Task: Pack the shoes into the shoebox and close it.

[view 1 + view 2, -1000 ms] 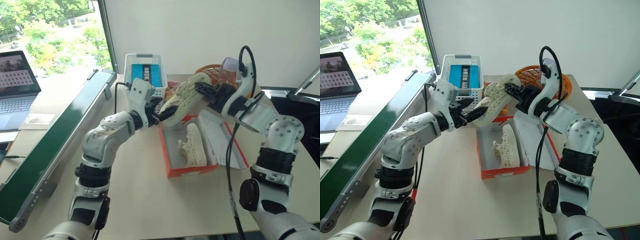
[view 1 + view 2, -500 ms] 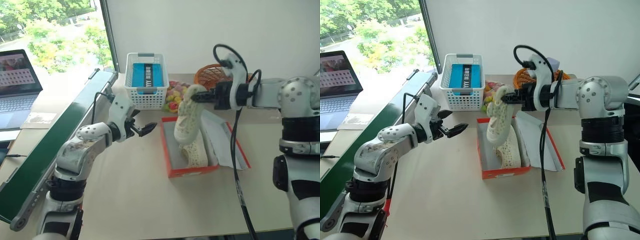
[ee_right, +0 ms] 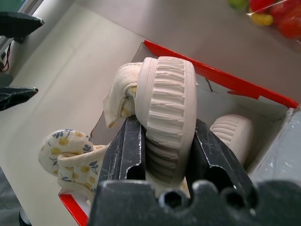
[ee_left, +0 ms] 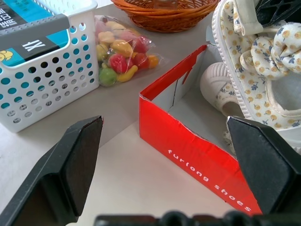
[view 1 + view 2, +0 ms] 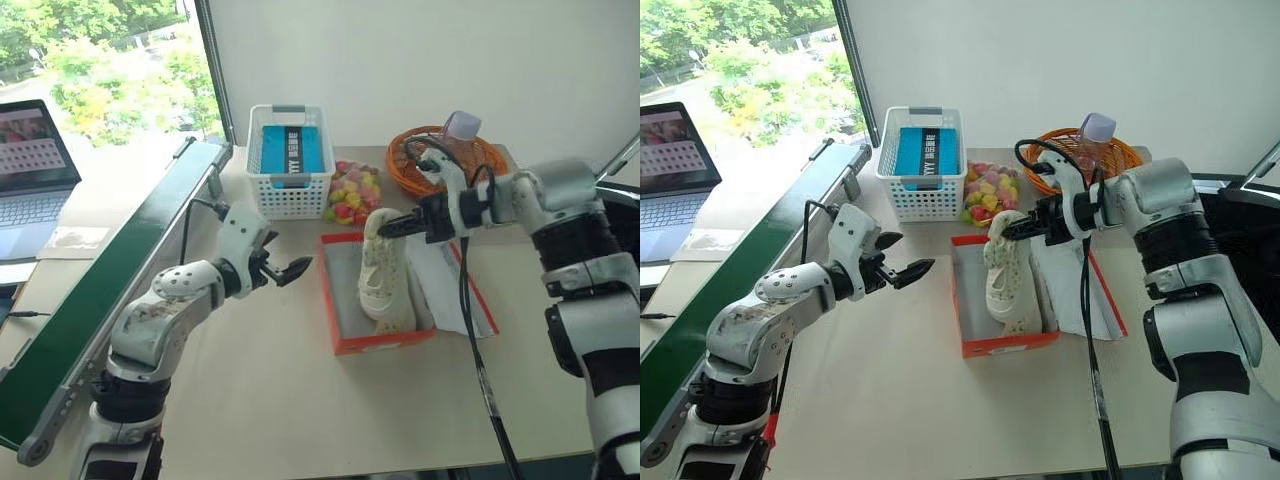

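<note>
Right arm: reached in from the right side over the worktop [image 5: 280, 400], forearm bent inward and angled downward toward the shoebox [image 5: 375, 343].
Right gripper [image 5: 384, 229]: jaws clamped on the heel end of one shoe; in the right wrist view the ribbed sole is seen pinched between the two black fingers [image 3: 123, 153].
Held shoe [image 5: 380, 265]: held nearly upright, toe down, inside the open shoebox; a floral lining with a small bow is shown in the left wrist view.
Second shoe [image 5: 397, 312]: laid in the shoebox, just beside and partly behind the held shoe; whether the two are touching cannot be told.
Shoebox: open, red-orange outside and white inside, set on the worktop in front of the white lattice basket [image 5: 290, 160] and the bag of coloured toy fruit and vegetables; the lid [image 5: 450, 290] is laid open to the right.
Left arm: extended over the worktop to the left of the shoebox, elbow bent, gripper pointed toward the box's left wall.
Left gripper [image 5: 291, 270]: jaws spread wide apart, nothing between them, kept apart from the shoebox.
Wicker basket [image 5: 450, 160]: placed behind the right gripper.
</note>
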`<action>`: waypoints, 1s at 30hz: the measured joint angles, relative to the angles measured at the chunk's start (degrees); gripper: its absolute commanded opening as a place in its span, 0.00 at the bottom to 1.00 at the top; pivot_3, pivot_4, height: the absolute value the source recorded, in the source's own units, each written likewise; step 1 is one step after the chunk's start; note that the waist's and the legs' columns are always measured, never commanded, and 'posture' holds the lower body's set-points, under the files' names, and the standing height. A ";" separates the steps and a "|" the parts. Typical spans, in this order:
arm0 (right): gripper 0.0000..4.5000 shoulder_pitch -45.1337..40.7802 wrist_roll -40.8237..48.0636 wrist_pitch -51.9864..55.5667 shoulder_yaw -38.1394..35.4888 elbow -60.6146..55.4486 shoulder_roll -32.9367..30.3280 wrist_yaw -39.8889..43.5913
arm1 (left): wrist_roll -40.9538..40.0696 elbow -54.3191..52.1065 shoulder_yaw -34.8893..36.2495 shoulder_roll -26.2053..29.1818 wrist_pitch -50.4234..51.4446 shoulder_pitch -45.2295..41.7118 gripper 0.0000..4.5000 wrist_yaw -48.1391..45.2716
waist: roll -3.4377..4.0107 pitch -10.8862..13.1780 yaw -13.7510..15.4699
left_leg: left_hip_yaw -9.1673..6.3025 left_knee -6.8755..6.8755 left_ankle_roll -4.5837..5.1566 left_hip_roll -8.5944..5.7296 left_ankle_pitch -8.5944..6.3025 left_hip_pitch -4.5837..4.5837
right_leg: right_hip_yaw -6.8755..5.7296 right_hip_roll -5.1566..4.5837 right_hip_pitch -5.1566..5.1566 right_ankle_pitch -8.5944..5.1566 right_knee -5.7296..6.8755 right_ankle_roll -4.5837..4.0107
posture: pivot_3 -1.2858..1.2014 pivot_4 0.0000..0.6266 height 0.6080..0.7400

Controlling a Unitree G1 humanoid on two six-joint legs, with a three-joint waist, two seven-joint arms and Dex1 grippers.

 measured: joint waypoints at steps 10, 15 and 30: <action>0.16 -3.97 -6.54 -2.58 3.34 2.24 0.99 12.80 | -0.07 -2.54 0.14 -0.32 0.22 3.19 1.00 1.82 | 0.03 0.02 0.08 | -0.01 0.02 -0.01 0.00 0.00 -0.02 | -0.02 -0.01 -0.02 0.00 0.06 -0.01 | 0.52 0.24 1.00; 0.16 -5.62 -7.78 -1.89 3.93 2.80 2.35 15.19 | -0.07 -3.07 0.11 -0.61 0.21 4.10 1.00 2.62 | 0.03 0.02 0.01 | 0.01 0.03 -0.02 0.00 0.00 -0.01 | -0.01 0.00 -0.05 0.00 0.09 -0.01 | 0.52 0.24 1.00; 0.16 -5.84 -13.04 -4.77 1.74 14.30 10.56 11.91 | 0.09 -2.98 -0.27 0.23 0.02 4.05 1.00 2.17 | 0.04 0.02 0.04 | 0.01 0.05 -0.03 0.00 0.01 0.00 | -0.02 0.00 -0.04 0.01 0.16 -0.02 | 0.52 0.24 1.00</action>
